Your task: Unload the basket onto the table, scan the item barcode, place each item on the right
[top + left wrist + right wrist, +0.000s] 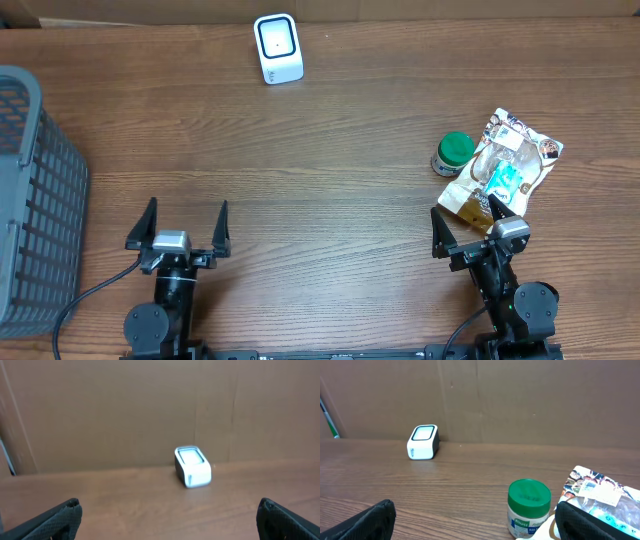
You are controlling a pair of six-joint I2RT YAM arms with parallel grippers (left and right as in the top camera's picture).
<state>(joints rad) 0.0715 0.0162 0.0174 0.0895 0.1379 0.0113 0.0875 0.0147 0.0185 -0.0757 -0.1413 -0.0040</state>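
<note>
Near edge: left gripper [187, 215] and right gripper [466, 212], fingers spread wide, empty. The right's outer finger overlaps a printed snack pouch [512, 165], well above it, not touching; a green-lidded jar [453, 153] stands just beside it. A grey basket [30, 200] lines the left edge. The wooden table [330, 160] runs open to the white barcode scanner [277, 47] by a cardboard wall [100, 410].

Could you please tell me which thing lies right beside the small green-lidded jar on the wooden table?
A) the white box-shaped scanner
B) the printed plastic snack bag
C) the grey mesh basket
B: the small green-lidded jar sits right beside the printed plastic snack bag on the right, while the white box-shaped scanner and the grey mesh basket stand far off.
</note>
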